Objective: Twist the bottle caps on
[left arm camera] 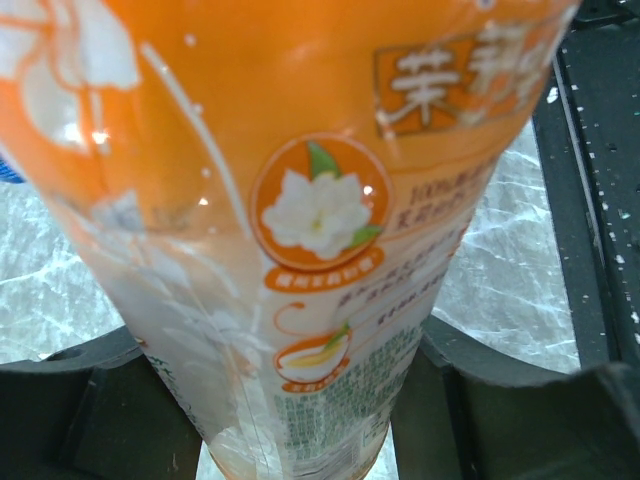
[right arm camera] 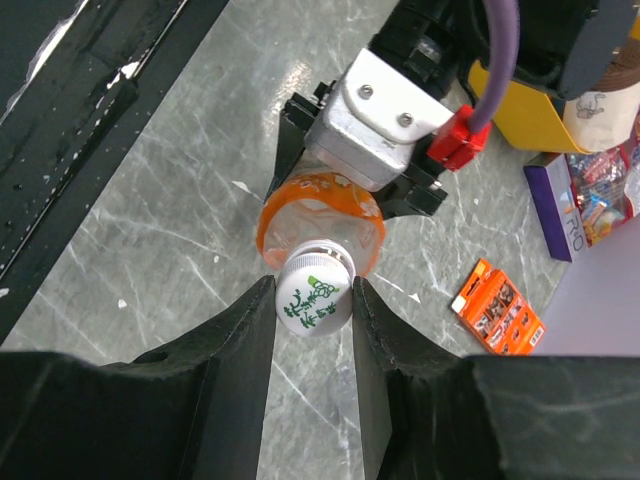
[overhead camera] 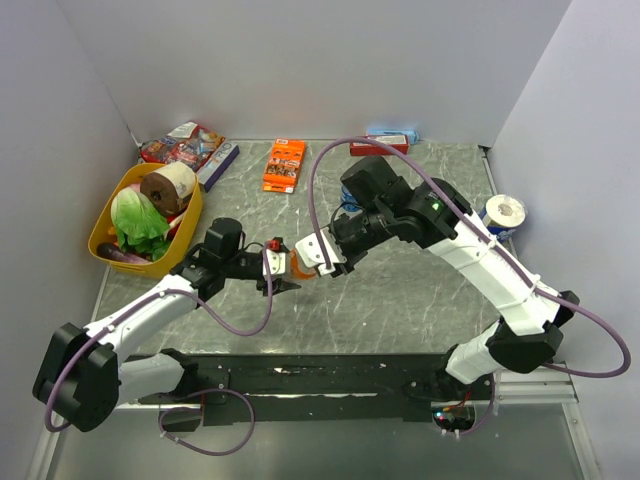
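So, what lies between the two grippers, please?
The orange bottle: left gripper holds its body, right gripper its white cap, clearest in the right wrist view.

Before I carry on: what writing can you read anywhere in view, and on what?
"茉", next character cut off: orange bottle label.
"100%", following print blurred: same label.
White cap: green print, unreadable.
Orange box, purple box: print too small to read.
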`<action>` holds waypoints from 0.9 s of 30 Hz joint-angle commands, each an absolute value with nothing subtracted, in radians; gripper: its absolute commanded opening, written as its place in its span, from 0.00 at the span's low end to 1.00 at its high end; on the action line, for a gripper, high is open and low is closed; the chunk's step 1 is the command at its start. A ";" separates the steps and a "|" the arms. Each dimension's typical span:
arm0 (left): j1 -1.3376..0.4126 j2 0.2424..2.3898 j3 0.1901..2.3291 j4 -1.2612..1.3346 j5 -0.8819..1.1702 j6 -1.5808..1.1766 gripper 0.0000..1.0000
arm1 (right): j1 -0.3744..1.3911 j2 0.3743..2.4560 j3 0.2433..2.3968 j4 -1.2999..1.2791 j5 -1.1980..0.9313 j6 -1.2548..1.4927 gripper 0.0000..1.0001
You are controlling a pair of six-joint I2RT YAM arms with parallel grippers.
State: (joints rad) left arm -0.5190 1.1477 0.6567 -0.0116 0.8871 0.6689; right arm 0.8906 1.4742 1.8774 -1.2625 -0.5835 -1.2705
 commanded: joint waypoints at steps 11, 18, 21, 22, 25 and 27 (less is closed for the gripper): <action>-0.526 1.081 0.615 0.250 0.888 0.568 0.01 | 0.897 1.473 1.842 -1.215 -0.543 -1.240 0.28; -0.526 1.068 0.591 0.307 0.873 0.555 0.01 | 0.877 1.471 1.839 -1.172 -0.523 -1.192 0.27; -0.526 1.065 0.586 0.302 0.876 0.561 0.01 | 0.876 1.471 1.833 -1.161 -0.508 -1.189 0.27; -0.528 1.068 0.587 0.299 0.879 0.563 0.01 | 0.876 1.468 1.826 -1.149 -0.505 -1.184 0.26; -0.528 1.068 0.588 0.296 0.876 0.561 0.01 | 0.874 1.468 1.824 -1.150 -0.494 -1.190 0.26; -0.528 1.066 0.584 0.307 0.874 0.558 0.01 | 0.873 1.473 1.828 -1.158 -0.495 -1.192 0.26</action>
State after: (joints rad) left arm -0.5175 1.1091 0.5720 0.1741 0.8104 0.5526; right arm 0.8837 1.4696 1.8420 -1.1675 -0.5354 -1.2083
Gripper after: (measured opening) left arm 0.626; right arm 0.403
